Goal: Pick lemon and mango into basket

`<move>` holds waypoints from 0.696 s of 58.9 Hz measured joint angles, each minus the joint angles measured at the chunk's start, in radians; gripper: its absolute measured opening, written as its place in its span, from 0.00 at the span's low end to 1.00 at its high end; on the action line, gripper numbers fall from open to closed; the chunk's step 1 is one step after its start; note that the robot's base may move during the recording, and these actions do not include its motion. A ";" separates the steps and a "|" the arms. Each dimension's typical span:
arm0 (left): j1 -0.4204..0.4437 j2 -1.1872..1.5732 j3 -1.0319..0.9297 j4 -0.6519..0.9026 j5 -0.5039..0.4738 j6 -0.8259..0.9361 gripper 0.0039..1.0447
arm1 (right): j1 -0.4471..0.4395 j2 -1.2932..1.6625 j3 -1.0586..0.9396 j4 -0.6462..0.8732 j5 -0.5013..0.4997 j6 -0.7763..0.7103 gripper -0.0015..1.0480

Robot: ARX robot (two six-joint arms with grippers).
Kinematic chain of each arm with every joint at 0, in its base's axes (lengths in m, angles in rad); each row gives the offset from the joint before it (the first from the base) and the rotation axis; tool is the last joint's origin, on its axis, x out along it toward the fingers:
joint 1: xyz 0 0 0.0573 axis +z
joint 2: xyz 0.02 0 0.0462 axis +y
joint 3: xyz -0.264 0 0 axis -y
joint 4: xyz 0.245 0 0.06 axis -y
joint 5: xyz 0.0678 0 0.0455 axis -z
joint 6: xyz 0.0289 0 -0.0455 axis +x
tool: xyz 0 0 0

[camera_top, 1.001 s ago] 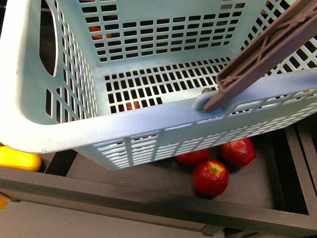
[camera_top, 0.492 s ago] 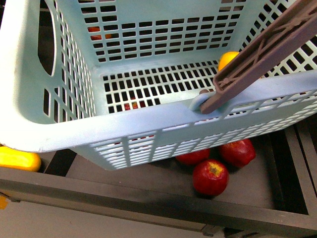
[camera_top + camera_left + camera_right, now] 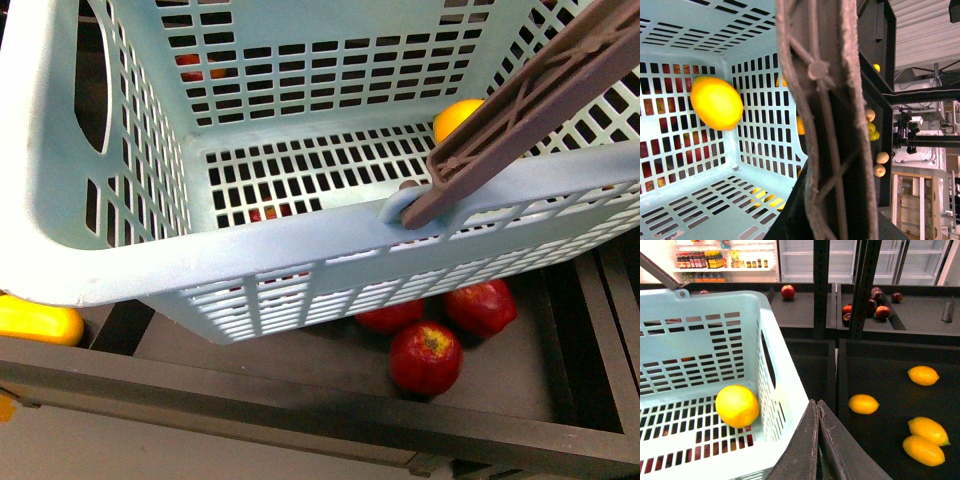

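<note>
The light-teal basket (image 3: pixel 250 250) hangs tilted and fills the top of the front view. Its brown handle (image 3: pixel 530 95) rises to the upper right. My left gripper (image 3: pixel 826 215) is shut on this handle (image 3: pixel 825 115), seen close up in the left wrist view. A yellow lemon (image 3: pixel 458 117) lies inside the basket at its far right corner. The lemon also shows in the left wrist view (image 3: pixel 716 102) and the right wrist view (image 3: pixel 737 405). My right gripper (image 3: pixel 816 407) is shut and empty, just outside the basket's rim (image 3: pixel 785 385). I cannot pick out a mango for certain.
Several yellow fruits (image 3: pixel 863 403) lie in a dark shelf bin to the right of the basket. Three red apples (image 3: pixel 425 357) lie in a dark tray under the basket. A yellow fruit (image 3: pixel 35 322) lies at the left edge. Black shelf posts (image 3: pixel 865 290) stand behind.
The lemon was not visible in the basket two seconds ago. It now lies at the far right corner. The basket has shifted slightly.
</note>
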 joint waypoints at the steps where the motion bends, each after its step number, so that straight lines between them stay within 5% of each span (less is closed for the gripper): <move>1: 0.000 0.000 0.000 0.000 0.001 0.000 0.04 | 0.000 -0.010 -0.006 -0.004 0.000 0.000 0.02; 14: 0.000 0.000 0.000 0.000 0.002 -0.003 0.04 | 0.000 -0.137 -0.063 -0.073 0.000 -0.001 0.02; 41: 0.000 0.000 0.000 0.000 0.003 -0.003 0.04 | 0.002 -0.150 -0.065 -0.077 0.000 -0.002 0.88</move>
